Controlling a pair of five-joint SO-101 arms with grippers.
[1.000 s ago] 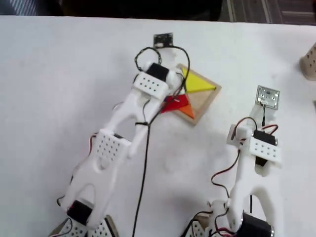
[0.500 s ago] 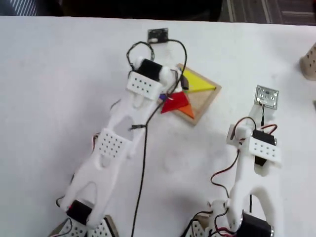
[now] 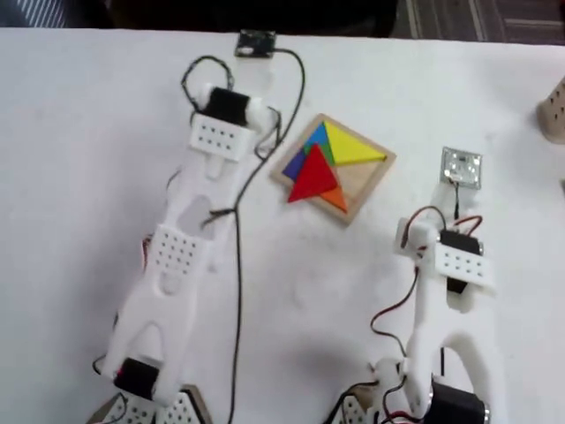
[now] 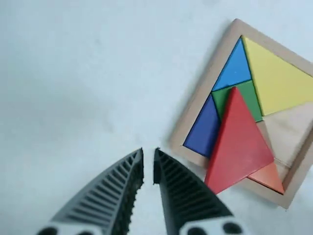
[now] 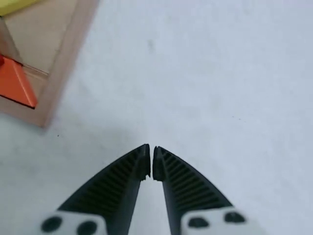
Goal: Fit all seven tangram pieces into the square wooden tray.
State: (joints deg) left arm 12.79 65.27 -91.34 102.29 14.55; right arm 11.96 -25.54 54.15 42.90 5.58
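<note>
The square wooden tray (image 3: 368, 188) lies on the white table between the two arms. It holds a yellow triangle (image 3: 353, 146), a light blue triangle (image 4: 237, 68), a green piece (image 4: 243, 98), a dark blue piece (image 4: 203, 129) and an orange piece (image 4: 268, 177). A big red triangle (image 4: 238, 142) rests tilted on top of them, its corner over the tray's rim (image 4: 210, 83). My left gripper (image 4: 148, 154) is shut and empty, over bare table beside the tray. My right gripper (image 5: 150, 149) is shut and empty too, off the tray's corner (image 5: 68, 54) near the orange piece (image 5: 17, 83).
Part of the tray floor (image 4: 291, 132) shows bare wood beside the red triangle. A pale perforated object (image 3: 554, 110) stands at the table's far right edge. White table surface stretches left of the left arm (image 3: 190, 230) and between the arms.
The left arm has pulled back from over the tray toward the far left, uncovering the red triangle lying on the other pieces. The right arm has shifted slightly left.
</note>
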